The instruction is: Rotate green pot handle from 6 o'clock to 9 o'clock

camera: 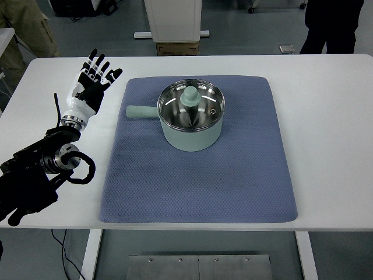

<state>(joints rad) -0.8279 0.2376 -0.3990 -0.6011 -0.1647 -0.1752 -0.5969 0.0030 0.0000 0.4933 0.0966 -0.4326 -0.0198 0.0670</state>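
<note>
Fingers (100, 66) of the left hand (88, 86) are spread and straight, holding nothing, pointing toward about 1 o'clock. Its black arm (41, 169) enters at the picture's lower left, at about 8 o'clock from the table's middle, and runs up to the white wrist. The hand hovers over the bare white table (332, 116), just off the left edge of the mat (198, 181), apart from the pot.

On the blue-grey mat sits the green pot (192, 116), in the mat's far half, slightly left of middle. Its handle (141, 111) sticks out to 9 o'clock, toward the hand but not touching it. A lid with a green knob (190, 97) rests in the pot's steel top.

Beyond the table, at 12 o'clock, stands a white base (173, 20) with a cardboard box (177, 48). Parts of two people show at 11 o'clock (29, 26) and 1 o'clock (332, 26).
</note>
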